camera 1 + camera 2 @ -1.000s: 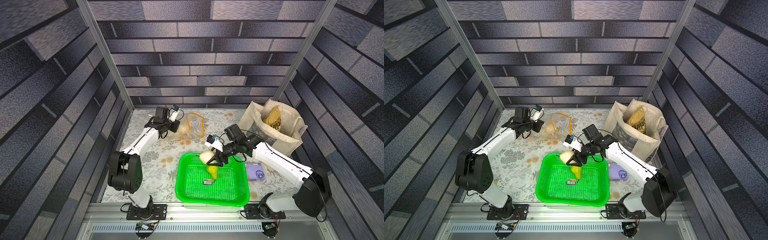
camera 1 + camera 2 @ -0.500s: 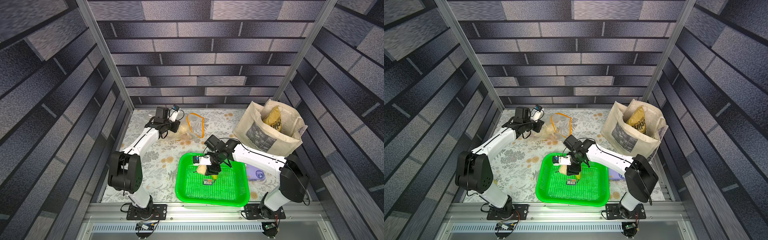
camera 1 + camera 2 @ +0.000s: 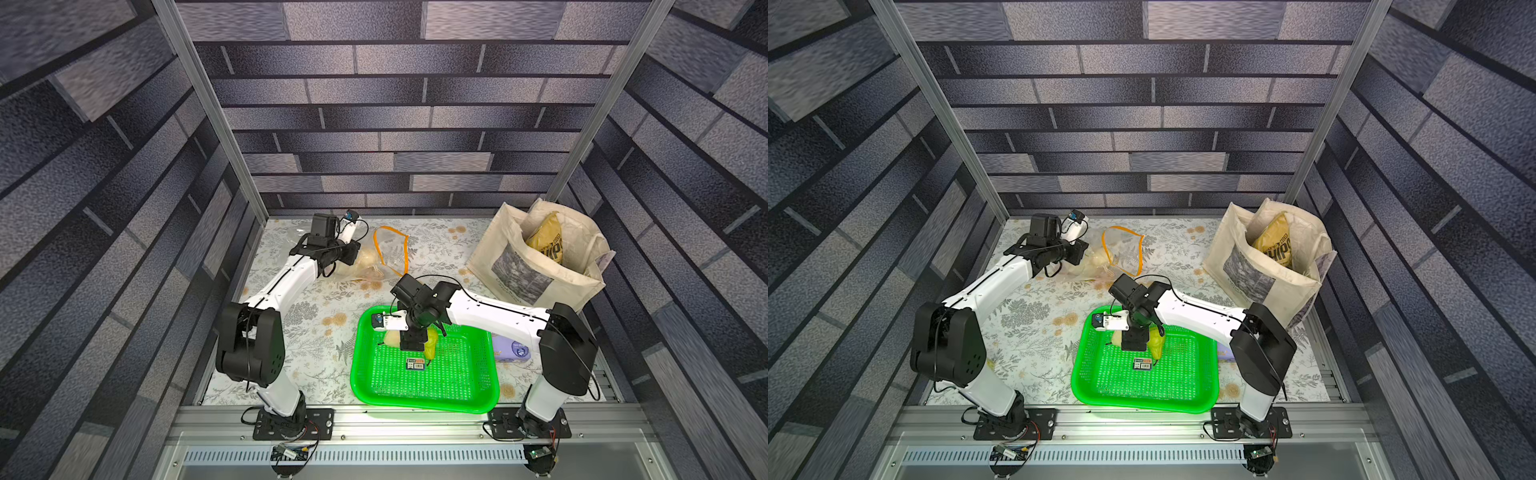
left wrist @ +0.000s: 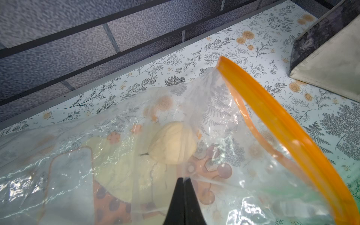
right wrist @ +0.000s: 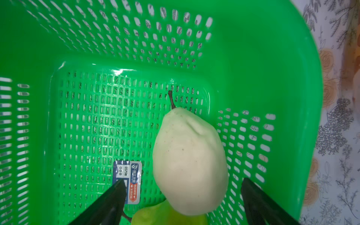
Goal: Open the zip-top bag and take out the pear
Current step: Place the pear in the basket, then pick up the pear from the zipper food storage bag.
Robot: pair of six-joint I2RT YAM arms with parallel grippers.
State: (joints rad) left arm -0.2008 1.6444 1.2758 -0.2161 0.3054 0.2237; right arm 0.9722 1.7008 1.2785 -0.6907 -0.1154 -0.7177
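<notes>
Though astride pear (image 5: 190,161), right gripper (image 5: 183,182) wide, empty; left gripper (image 4: 183,178) tight on zip-top bag (image 4: 224,109).

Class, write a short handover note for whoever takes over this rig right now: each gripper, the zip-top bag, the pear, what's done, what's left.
Left gripper: shut, pinching the plastic of the zip-top bag.
Right gripper: open, jaws either side of the pear, not touching it.
Pear: lying in the green basket, next to a yellow-green fruit.
Done: orange zip strip gapes open; pear is out.
To do: probably withdraw the right gripper and let go of the bag. A second pale pear-like fruit sits inside the bag.
</notes>
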